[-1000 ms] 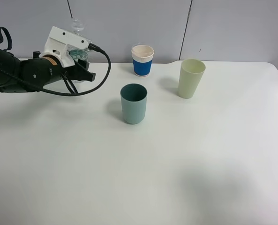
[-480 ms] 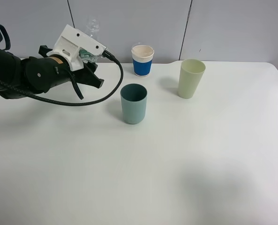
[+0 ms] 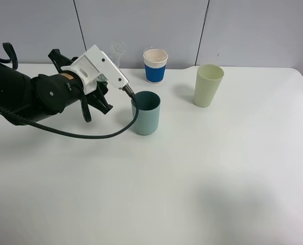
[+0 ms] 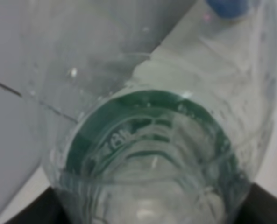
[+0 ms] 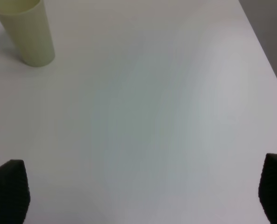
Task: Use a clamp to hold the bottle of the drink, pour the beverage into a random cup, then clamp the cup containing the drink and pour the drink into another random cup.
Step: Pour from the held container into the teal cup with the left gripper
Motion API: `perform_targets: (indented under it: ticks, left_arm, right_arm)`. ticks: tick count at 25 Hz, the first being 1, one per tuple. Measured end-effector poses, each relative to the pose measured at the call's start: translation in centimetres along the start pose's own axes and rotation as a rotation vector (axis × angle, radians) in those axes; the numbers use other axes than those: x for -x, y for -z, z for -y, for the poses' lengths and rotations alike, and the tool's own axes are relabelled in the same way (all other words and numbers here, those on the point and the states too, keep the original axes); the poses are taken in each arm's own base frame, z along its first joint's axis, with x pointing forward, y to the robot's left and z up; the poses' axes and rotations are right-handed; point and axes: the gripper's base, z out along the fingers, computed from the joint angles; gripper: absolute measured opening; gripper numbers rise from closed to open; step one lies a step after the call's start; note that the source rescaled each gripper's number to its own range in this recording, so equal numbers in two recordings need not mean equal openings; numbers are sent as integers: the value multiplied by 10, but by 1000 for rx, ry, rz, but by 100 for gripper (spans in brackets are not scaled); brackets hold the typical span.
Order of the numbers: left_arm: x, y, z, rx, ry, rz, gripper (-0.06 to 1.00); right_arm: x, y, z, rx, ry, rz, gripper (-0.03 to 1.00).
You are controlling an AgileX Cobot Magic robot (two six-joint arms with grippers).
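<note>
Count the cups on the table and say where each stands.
3: the teal cup in the middle, the blue-banded paper cup behind it, the pale green cup to their right.

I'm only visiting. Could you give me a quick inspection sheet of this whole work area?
Surface: white table, no spills seen.
Job's things: bottle raised, left of teal cup; blue-banded cup upright behind.
Clutter: yellow-green cup upright at right.
Grippers: left tool shut on bottle; right tool open, empty.
Cables: black cable hangs from left arm, looping close by teal cup.
Surroundings: grey wall.
</note>
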Motion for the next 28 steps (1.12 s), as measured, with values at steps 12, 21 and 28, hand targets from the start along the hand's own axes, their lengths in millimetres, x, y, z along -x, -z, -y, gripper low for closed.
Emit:
perform_targets:
  ticks: [12, 21, 28]
  left_arm:
    - [8, 14, 14, 31, -370, -54, 0]
    - [1, 15, 11, 38, -498, -146, 0]
    - [-5, 15, 10, 16, -603, -224, 0]
  right_arm:
    - [0, 0, 0, 0, 0, 0, 95]
    - [0, 0, 0, 0, 0, 0, 95]
    - [0, 0, 0, 0, 0, 0, 95]
